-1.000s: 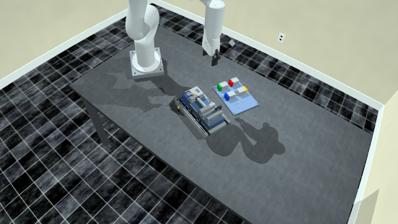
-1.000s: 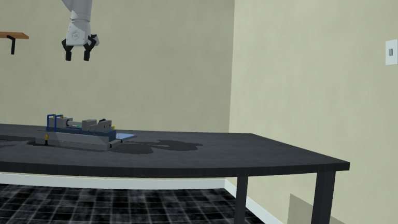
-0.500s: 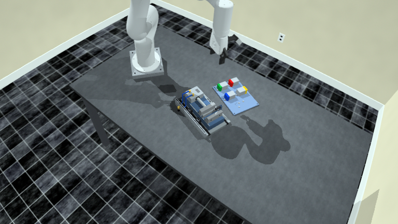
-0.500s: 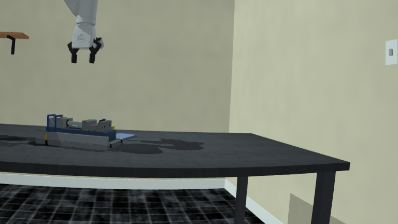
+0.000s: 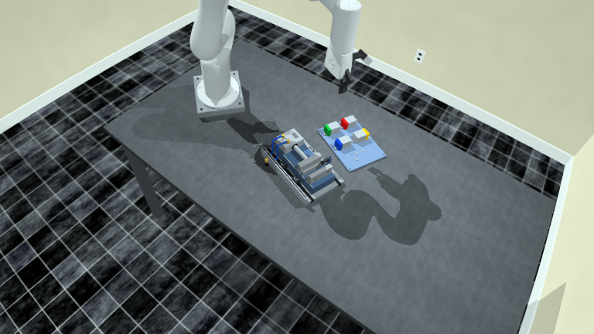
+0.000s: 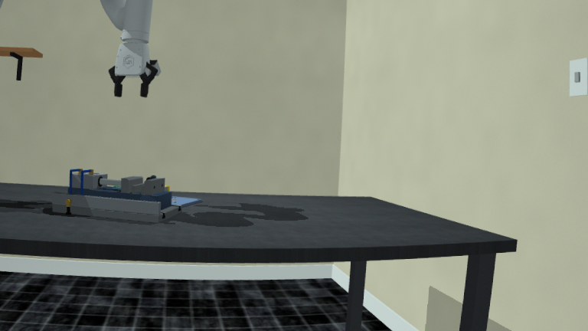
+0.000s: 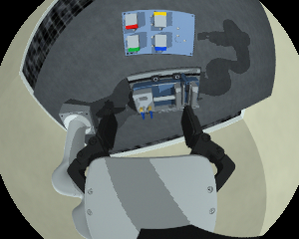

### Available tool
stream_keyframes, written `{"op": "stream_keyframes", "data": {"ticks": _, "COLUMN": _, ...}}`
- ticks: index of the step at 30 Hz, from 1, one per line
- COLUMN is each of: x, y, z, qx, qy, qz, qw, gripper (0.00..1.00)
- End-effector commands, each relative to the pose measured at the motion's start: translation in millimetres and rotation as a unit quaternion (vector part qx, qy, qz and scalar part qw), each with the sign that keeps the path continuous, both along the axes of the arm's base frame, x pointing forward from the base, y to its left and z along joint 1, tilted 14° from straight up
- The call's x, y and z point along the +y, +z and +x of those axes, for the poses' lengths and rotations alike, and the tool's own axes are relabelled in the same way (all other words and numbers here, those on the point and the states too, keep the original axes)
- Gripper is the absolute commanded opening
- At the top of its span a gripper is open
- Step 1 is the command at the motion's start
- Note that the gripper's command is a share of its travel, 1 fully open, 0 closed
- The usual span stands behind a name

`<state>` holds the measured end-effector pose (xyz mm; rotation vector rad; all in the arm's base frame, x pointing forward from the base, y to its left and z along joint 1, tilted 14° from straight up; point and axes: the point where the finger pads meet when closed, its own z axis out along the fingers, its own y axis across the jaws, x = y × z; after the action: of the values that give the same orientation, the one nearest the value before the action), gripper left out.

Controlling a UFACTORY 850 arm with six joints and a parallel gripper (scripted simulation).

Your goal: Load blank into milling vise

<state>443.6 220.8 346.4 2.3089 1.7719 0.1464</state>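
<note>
The blank with the red end (image 5: pixel 349 122) lies on the light blue infeed plate (image 5: pixel 351 144), at its far side; it also shows in the wrist view (image 7: pixel 133 22). Blanks with a green end (image 5: pixel 331 127), a blue end (image 5: pixel 343 141) and a yellow end (image 5: pixel 361 134) lie on the same plate. The milling vise (image 5: pixel 302 159) stands left of the plate on its raised plate, with nothing between its jaws. My gripper (image 5: pixel 344 83) hangs high above the table, beyond the plate, open and empty. It also shows in the side view (image 6: pixel 131 89) and in the wrist view (image 7: pixel 149 129).
The arm's base (image 5: pixel 218 93) is bolted to the table behind the vise. Blue hoses (image 5: pixel 275 143) rise at the vise's far end. Small white pins (image 5: pixel 358 155) dot the near part of the infeed plate. The table's edge runs well in front of the vise.
</note>
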Motion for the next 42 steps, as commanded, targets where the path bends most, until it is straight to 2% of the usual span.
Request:
{"op": "stream_keyframes", "data": {"ticks": 1, "x": 1, "y": 1, "z": 1, "qx": -0.001, "qy": 0.000, "qz": 0.000, "qw": 1.000, "gripper": 1.00}}
{"op": "stream_keyframes", "data": {"ticks": 11, "x": 48, "y": -7, "z": 15, "qx": -0.001, "qy": 0.000, "qz": 0.001, "qw": 1.000, "gripper": 1.00}}
{"op": "stream_keyframes", "data": {"ticks": 18, "x": 48, "y": -7, "z": 15, "qx": -0.001, "qy": 0.000, "qz": 0.001, "qw": 1.000, "gripper": 1.00}}
{"op": "stream_keyframes", "data": {"ticks": 28, "x": 104, "y": -17, "z": 33, "qx": -0.001, "qy": 0.000, "qz": 0.001, "qw": 1.000, "gripper": 1.00}}
{"op": "stream_keyframes", "data": {"ticks": 42, "x": 111, "y": -18, "z": 35, "qx": -0.001, "qy": 0.000, "qz": 0.001, "qw": 1.000, "gripper": 1.00}}
